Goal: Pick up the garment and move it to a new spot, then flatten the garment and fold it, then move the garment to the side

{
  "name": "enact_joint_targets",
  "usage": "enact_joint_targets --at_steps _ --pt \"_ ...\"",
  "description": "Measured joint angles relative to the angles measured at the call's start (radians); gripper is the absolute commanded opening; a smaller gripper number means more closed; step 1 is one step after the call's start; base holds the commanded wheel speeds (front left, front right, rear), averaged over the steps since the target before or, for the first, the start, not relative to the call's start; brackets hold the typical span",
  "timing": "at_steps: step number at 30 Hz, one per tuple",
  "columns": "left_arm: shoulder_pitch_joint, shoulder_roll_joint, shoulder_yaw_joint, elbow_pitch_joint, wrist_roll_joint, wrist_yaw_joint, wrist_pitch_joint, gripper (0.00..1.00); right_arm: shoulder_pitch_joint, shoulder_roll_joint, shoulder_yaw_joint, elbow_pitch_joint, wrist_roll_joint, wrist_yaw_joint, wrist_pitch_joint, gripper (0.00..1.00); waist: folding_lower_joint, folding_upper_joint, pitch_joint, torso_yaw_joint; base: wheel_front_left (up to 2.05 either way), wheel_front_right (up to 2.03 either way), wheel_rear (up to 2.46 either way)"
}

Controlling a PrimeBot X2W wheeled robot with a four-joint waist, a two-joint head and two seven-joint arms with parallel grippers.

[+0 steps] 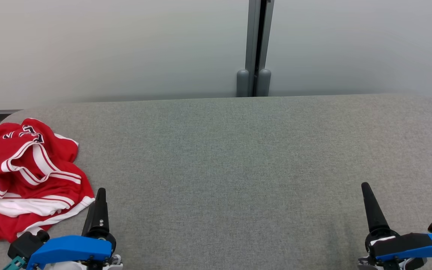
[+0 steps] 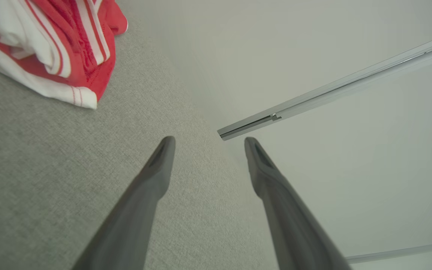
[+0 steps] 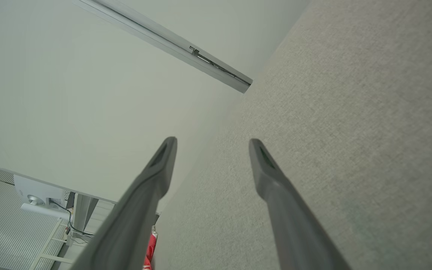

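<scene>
Crumpled garment (image 2: pixel 51 48) — near left gripper (image 2: pixel 209 140)

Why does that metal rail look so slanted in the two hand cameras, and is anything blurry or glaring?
Head view: soft light, no glare, red garment sharp on the grey table. Left wrist view: the camera tilts with its arm, so the rail slants; the left pincer looks soft near the lens. Right wrist view: same slant, right pincer slightly blurred, table weave crisp.
</scene>
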Motion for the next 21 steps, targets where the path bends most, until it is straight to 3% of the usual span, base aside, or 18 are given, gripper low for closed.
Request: enact_joint_targets --at_steps 21 --pt "0.006 0.061 -0.115 0.006 0.352 0.054 -0.075 1.0 0.02 -0.001 0.013 -0.015 -0.347 0.0 -0.066 1.0 0.0 -0.0001 0.004 0.006 0.0 0.0 0.0"
